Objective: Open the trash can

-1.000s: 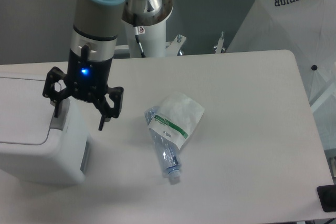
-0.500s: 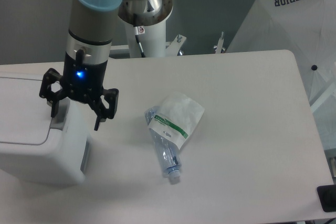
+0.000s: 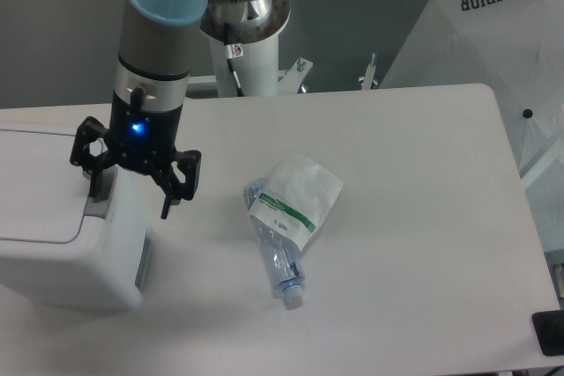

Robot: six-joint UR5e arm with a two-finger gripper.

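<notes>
The trash can (image 3: 62,244) is a large white boxy bin at the left edge of the table, lid flat and closed. Its grey push tab (image 3: 103,202) sits at the lid's right edge. My gripper (image 3: 129,191) hangs open right over that tab. The left finger (image 3: 91,184) comes down at the tab's top and seems to touch it. The right finger (image 3: 169,204) hangs past the bin's right side, above the table. Nothing is held between the fingers.
A clear plastic bottle (image 3: 280,261) lies on the table's middle with a white-and-green pouch (image 3: 296,198) over its upper end. The arm's white base post (image 3: 251,50) stands at the back. A white cover marked SUPERIOR (image 3: 493,33) sits beyond the right rear corner.
The gripper shifted a little left over the bin's tab, then came back slightly right and lower. The lid and the bottle have not moved.
</notes>
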